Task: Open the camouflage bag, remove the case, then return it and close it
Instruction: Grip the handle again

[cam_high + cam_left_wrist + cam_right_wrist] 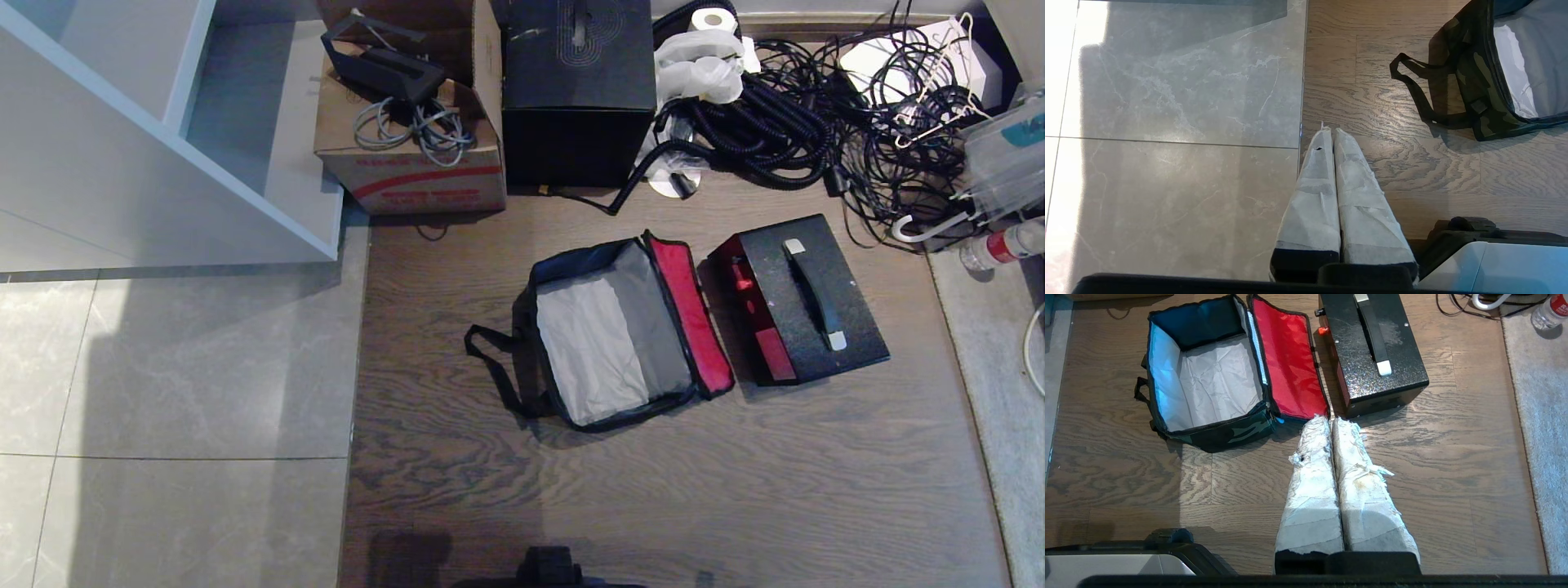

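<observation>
The bag (620,335) is seen open and empty on the floor, the case (804,298) just right of it, long axis running near to far; the right hand (1330,420), closed and empty, is nearer; the left hand (1329,131) is likewise closed

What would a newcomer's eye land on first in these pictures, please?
Probably the camouflage bag lying open in the middle of the wooden floor, its red lid flap folded back and the grey lining empty. Right beside that flap stands the case, black and speckled, handle up. Behind them, a tangle of black cables sprawls near the wall.
</observation>
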### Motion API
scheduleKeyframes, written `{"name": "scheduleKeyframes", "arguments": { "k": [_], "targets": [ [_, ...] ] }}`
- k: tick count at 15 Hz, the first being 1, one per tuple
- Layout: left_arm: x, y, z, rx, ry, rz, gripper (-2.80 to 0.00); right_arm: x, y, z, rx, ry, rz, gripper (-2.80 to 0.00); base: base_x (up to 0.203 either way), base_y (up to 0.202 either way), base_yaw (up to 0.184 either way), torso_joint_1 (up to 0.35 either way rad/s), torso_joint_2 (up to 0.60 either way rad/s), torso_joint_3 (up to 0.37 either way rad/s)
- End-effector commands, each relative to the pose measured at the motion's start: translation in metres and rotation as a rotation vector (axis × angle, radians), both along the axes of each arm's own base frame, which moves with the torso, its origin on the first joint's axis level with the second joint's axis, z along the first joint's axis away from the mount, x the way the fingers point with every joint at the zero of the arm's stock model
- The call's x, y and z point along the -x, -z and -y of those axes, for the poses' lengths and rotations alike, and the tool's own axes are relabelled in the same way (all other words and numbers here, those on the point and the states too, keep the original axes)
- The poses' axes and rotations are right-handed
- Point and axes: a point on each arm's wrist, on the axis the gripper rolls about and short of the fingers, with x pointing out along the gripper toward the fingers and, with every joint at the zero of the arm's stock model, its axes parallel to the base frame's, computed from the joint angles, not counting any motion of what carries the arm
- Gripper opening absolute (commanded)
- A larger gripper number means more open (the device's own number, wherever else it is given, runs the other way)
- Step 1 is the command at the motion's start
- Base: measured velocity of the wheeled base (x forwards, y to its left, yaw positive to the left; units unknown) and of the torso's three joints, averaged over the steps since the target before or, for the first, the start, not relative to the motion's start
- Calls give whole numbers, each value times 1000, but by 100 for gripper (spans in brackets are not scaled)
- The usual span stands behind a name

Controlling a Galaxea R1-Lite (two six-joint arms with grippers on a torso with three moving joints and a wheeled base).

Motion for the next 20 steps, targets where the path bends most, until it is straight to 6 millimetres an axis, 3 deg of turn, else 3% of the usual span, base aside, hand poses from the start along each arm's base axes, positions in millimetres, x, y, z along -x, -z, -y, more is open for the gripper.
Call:
{"name": "scheduleKeyframes", "arguments": {
  "k": [1,20],
  "targets": [
    [0,0,0,0,0,0,-280,-3,11,0,1,-1,-40,-280,0,0,0,0,0,0],
    [0,0,0,-3,0,0,-280,-3,11,0,0,0,-40,-280,0,0,0,0,0,0]
  ]
}}
